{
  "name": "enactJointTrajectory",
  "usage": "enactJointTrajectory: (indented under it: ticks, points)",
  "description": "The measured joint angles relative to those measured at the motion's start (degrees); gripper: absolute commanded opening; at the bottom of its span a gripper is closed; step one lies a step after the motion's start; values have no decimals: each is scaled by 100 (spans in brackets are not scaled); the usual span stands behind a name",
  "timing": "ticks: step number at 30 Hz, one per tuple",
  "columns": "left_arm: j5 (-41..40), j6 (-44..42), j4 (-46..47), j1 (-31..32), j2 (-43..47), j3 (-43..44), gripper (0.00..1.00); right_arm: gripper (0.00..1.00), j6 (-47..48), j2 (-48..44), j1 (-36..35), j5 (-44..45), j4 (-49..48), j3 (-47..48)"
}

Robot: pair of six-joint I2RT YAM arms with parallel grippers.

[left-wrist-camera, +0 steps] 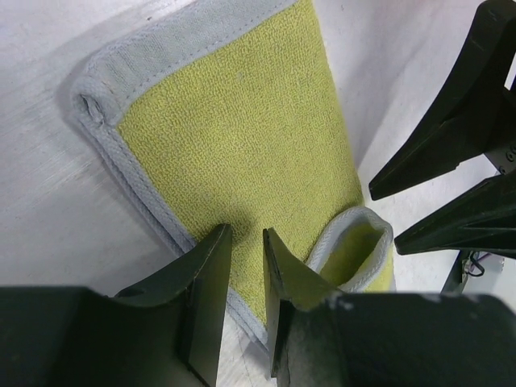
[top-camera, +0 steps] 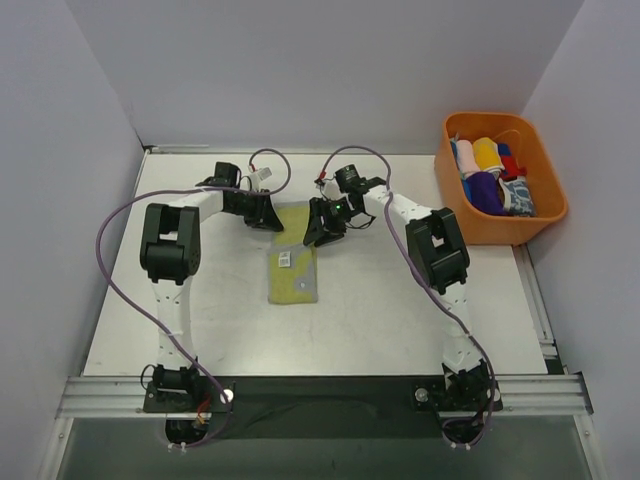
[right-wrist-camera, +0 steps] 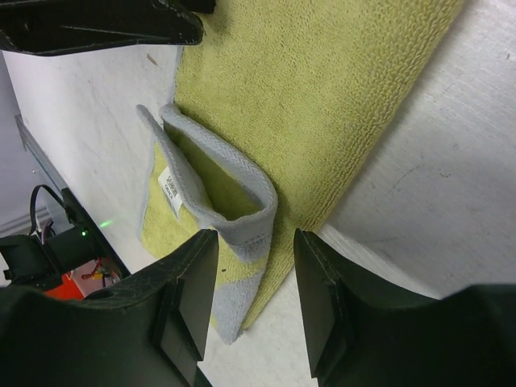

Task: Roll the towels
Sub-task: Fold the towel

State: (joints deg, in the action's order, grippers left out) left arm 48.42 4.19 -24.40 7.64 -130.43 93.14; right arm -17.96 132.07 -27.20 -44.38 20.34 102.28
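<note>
Two pincers at one towel

One yellow-green towel (top-camera: 293,262) lies in the middle of the table (top-camera: 400,310). Both my pincers sit at its 12 o'clock end. My right pincer (right-wrist-camera: 256,235) is spread around a curled-up corner. My left pincer (left-wrist-camera: 246,234) shows a thin gap; pinching or not, I cannot tell.

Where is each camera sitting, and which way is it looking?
Top camera: above and behind the arms, looking down at the white table; both arms show, left gripper and right gripper at the yellow-green terry towel with grey edging.
Left wrist: on the left arm, looking down past its own fingers at the towel.
Right wrist: on the right arm, looking down between its own fingers at the towel's folded corner.
Shared: both wrist views show the towel and the other gripper's fingers.
</note>
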Motion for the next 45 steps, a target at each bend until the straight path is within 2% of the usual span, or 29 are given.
enactJointTrajectory:
  ticks: [16,19,23,26,29,40,45]
  points:
    - [-22,11,-15,0,-59,76,32,43,-199,243,-68,-501,-186,15]
    - [-24,11,-15,0,-59,76,31,38,-219,315,-98,-511,-212,15]
    - [-46,9,-15,0,-59,74,29,20,-229,317,-98,-509,-225,15]
    - [-63,9,-15,0,-59,74,28,11,-245,317,-98,-509,-236,15]
    - [-70,9,-17,0,-59,74,28,6,-264,317,-96,-511,-240,15]
    - [-92,9,-15,9,-59,72,27,1,-308,212,28,-525,-374,-269]
    - [-92,9,-15,13,-59,70,28,5,-308,122,107,-573,-435,-439]
